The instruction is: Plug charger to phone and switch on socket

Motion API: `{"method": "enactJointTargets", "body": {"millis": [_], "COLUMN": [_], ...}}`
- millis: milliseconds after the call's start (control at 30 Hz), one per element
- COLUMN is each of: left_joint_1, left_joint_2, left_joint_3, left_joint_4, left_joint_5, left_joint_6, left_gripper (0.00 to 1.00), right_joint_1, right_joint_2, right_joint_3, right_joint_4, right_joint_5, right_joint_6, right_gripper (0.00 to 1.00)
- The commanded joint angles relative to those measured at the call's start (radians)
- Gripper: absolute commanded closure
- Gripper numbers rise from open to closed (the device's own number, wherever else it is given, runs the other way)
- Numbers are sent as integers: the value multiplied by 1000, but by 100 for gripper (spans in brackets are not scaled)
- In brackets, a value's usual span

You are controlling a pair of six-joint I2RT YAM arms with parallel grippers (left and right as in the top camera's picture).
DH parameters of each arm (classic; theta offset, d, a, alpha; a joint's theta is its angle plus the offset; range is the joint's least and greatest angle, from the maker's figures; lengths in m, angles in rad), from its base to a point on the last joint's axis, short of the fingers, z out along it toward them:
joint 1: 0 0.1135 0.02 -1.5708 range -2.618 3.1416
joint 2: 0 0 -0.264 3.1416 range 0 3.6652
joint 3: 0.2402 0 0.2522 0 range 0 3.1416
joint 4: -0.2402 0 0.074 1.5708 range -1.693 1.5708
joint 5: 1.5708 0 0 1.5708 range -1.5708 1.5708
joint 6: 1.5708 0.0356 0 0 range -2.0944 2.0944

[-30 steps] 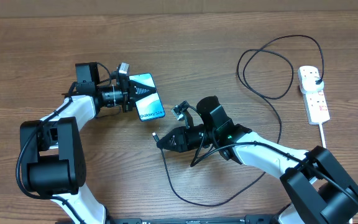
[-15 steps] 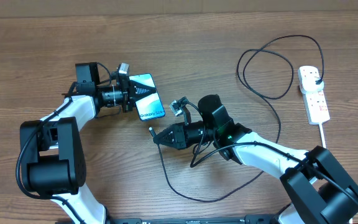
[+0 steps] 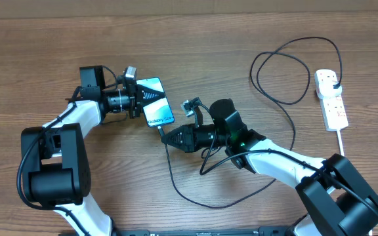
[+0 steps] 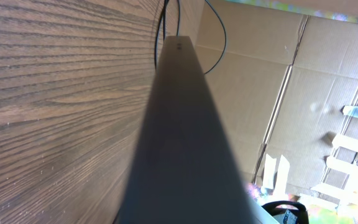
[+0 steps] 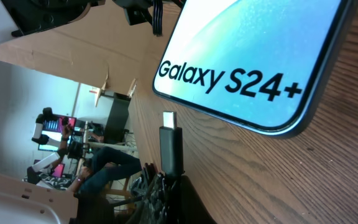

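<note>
**Status before insertion**

- Find the left hand [image 3: 138, 99] clenched on the upper end of the phone [image 3: 156, 101], screen facing up over the tabletop [image 3: 44, 52].
- Find the right hand [image 3: 167, 139] clenched on the charger [image 3: 176, 187] just behind the connector tip [image 3: 161, 128], aimed at the phone's lower edge.
- In the right wrist view, note the connector tip [image 5: 169, 134] just short of that edge, not touching, and apparently nearer one corner than the middle.
- Treat alignment as unconfirmed: no port visible in any view.

**Hazards**

1. Sideways offset. Expect the tip to butt against the frame instead of entering if pushed straight ahead. Correct along the edge first.
2. Phone slip. With a grip at one end only, expect the phone to slide or pivot under insertion force. Push lightly, in line with the long axis.
3. Tip rotation. Expect any off-axis contact to twist the short tip between the fingers, or to strain it.
4. Cable drag. Watch the slack loops beneath the right arm; expect a snag there to pull the tip off line.
5. Plug loosening. Locate the socket [image 3: 331, 98] well apart at the far right, with the plug [image 3: 333, 80] apparently seated in its upper outlet. Avoid drawing the cable taut. Switch position too small to read.
</note>
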Motion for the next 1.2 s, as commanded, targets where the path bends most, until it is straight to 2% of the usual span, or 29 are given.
{"method": "enactJointTargets", "body": {"millis": [0, 267, 1167], "left_joint_1": [-2, -2, -2], "left_joint_2": [-31, -31, -31], "left_joint_3": [4, 4, 4], "left_joint_4": [7, 7, 7], "left_joint_5": [26, 27, 27], "left_joint_6": [-10, -10, -14], "left_gripper": [96, 96, 96], "right_joint_1": [0, 0, -11], "right_joint_2": [-20, -20, -20], "right_joint_3": [1, 1, 1], "right_joint_4": [4, -3, -12], "right_joint_5": [7, -2, 89], "right_joint_6": [4, 96, 144], "right_gripper": [96, 96, 96]}}
